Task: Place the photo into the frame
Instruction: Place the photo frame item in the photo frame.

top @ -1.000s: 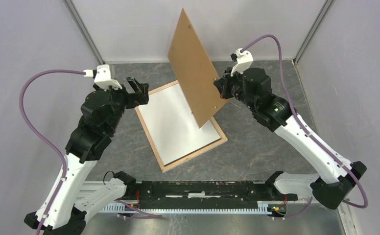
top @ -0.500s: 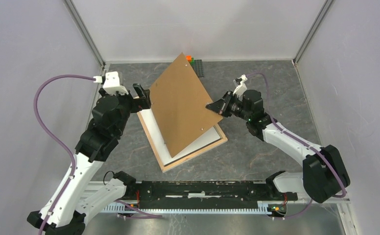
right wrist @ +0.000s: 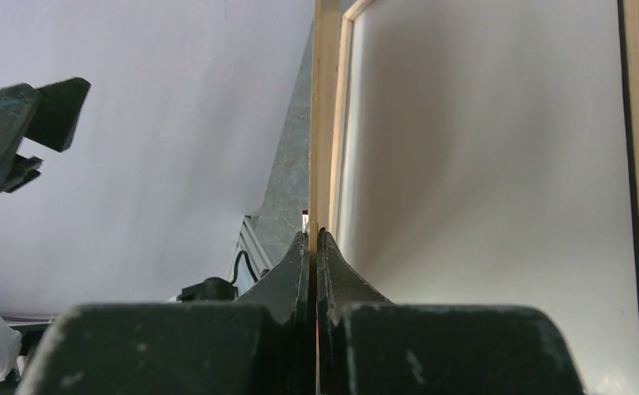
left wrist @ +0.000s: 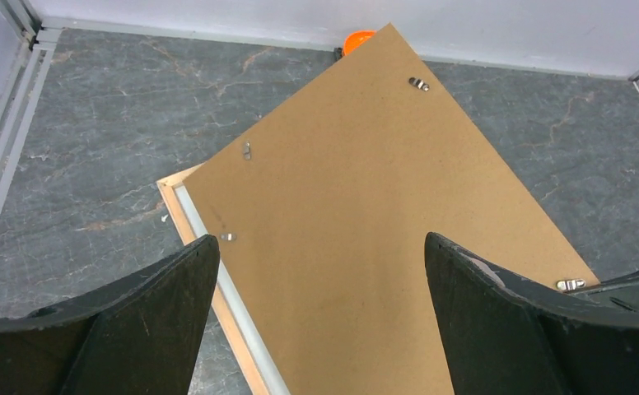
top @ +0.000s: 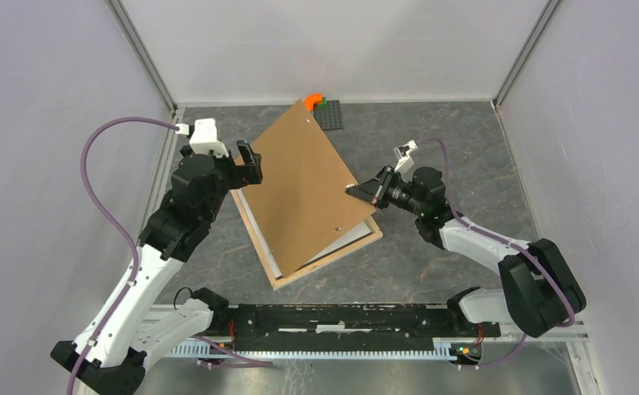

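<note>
My left arm [top: 135, 288] and right arm [top: 481, 243] sit at either end of the black base rail [top: 341, 319]. Both have white link shells and black joint housings. A purple cable [top: 86, 160] loops off each. There's a white camera block [top: 207, 136] at each arm's end farthest from the rail. The left gripper [left wrist: 320, 239] has black wedge-shaped fingers [left wrist: 151, 321], scuffed.

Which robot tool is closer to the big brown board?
Right. The right tool is pinched shut on one edge of the brown board, touching it. The left tool is open by the opposite edge, gripping nothing.
</note>
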Motion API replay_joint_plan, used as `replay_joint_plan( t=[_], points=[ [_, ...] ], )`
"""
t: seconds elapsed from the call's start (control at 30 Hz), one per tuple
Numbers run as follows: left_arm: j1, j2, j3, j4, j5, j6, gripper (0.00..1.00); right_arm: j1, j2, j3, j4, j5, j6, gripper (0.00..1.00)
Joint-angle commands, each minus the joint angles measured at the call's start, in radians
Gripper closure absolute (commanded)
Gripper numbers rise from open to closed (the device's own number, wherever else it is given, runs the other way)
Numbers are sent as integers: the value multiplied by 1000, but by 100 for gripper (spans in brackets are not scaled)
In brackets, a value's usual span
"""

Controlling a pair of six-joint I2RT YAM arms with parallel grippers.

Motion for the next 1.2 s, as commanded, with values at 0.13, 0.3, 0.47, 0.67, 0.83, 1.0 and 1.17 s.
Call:
replay_joint_plan(
  t=[0.13,0.3,0.47,0.67,0.83,1.0,1.17],
  points=[
    [1,28,5,19,26,3,0,-7,36,-63,260,-42,57,100],
    [0,43,1,18,30,3,1,-11,80,-88,316,-58,72,100],
    [0,49,-2,18,39,3,1,-11,130,-122,420,-64,77,100],
    [0,59,-5,19,50,1,1,-10,149,-138,447,-67,18,100],
    [0,66,-5,21,65,-5,1,-11,181,-148,485,-75,-24,100],
    [0,68,-8,20,72,-10,1,-16,229,-137,573,-83,29,100],
    [0,69,-10,21,74,-10,1,-37,233,-99,508,-85,20,100]
  ],
)
